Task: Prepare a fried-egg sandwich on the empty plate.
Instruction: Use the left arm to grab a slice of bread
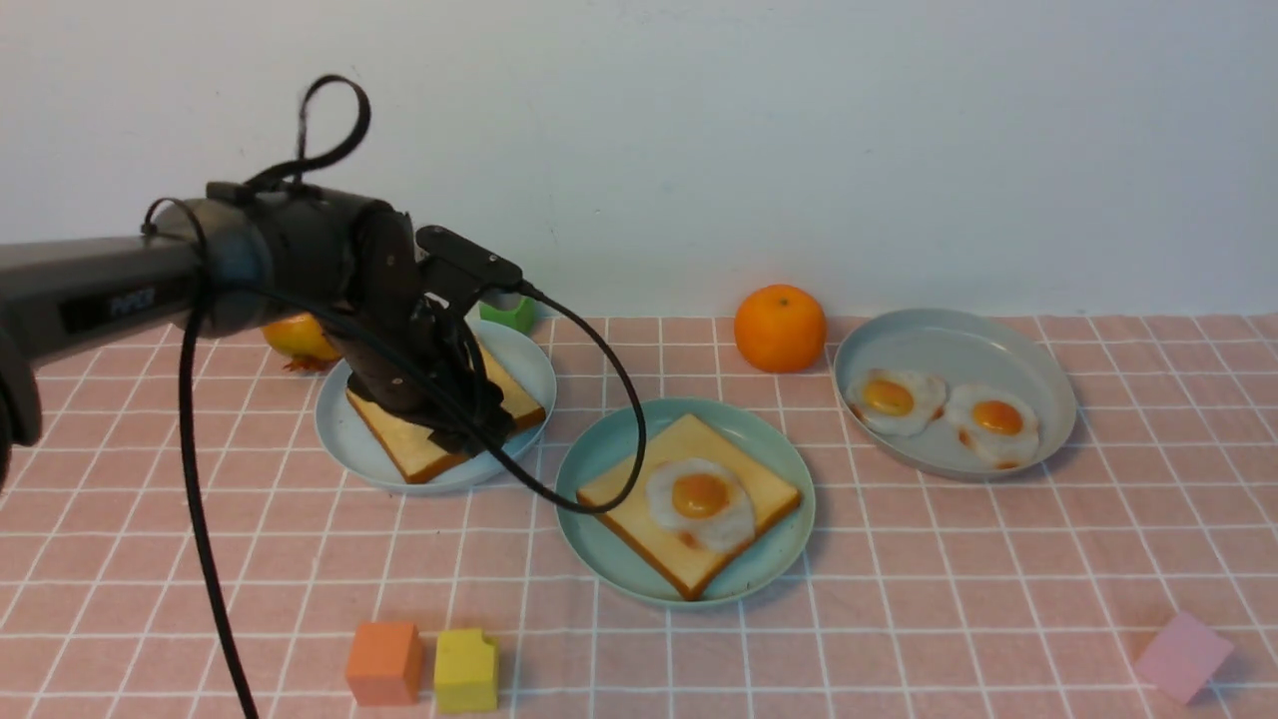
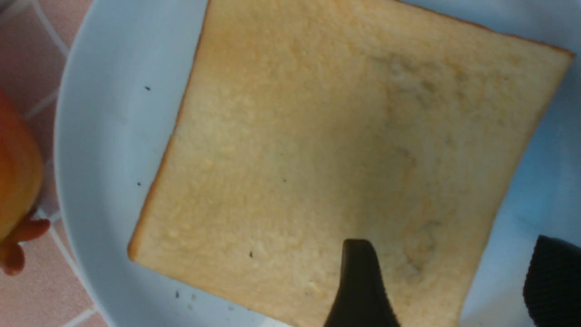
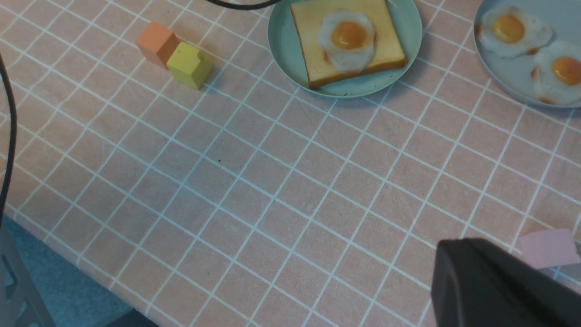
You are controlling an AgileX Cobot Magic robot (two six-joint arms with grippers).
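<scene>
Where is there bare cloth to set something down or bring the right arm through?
Widest bare cloth: the front strip between the yellow block and the pink block, in front of the mint-green plate. Crowded: the back row, where the pale blue plate, orange and egg dish sit close.

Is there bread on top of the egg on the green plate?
No, the egg sits uncovered on one toast slice on that plate.

Mint-green plate (image 1: 774, 564) centre: toast (image 1: 699, 444), fried egg (image 1: 699, 502) atop.
</scene>
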